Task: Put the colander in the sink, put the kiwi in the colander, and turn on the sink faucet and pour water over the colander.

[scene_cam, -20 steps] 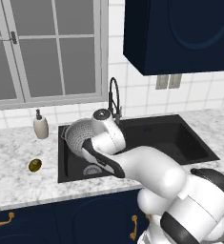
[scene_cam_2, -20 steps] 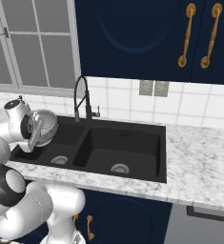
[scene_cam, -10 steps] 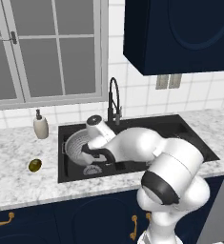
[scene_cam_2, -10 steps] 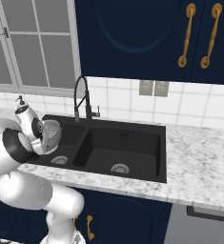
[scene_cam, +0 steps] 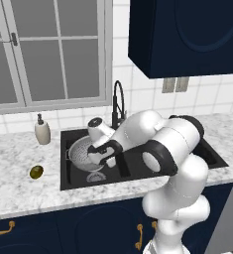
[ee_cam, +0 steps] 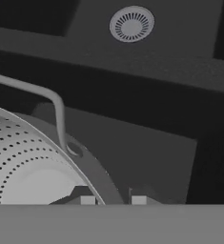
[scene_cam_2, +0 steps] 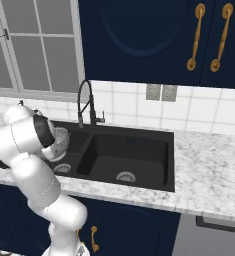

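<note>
A white robot arm reaches down into the left basin of a black double-basin sink (scene_cam: pixel 207 151) set in a white-grey marble counter (scene_cam: pixel 19 186). Its gripper (ee_cam: pixel 112 199) has its jaws open around the rim of a silver-grey perforated colander (scene_cam: pixel 81 154), one fingertip inside the rim and one outside. In the hand view, the colander's thin wire side handle (ee_cam: pixel 46 97) arches up just beyond the fingers. The colander sits tilted within the left basin, above a round silver drain (scene_cam: pixel 95 176). A second drain (scene_cam_2: pixel 125 176) lies in the right basin. A tall black gooseneck faucet (scene_cam: pixel 118 101) stands behind the sink, at its back edge. The kiwi (scene_cam: pixel 36 171), small and olive-brown, rests on the counter left of the sink, well apart from the colander. A beige soap dispenser (scene_cam: pixel 42 131) stands near the wall behind the kiwi.
</note>
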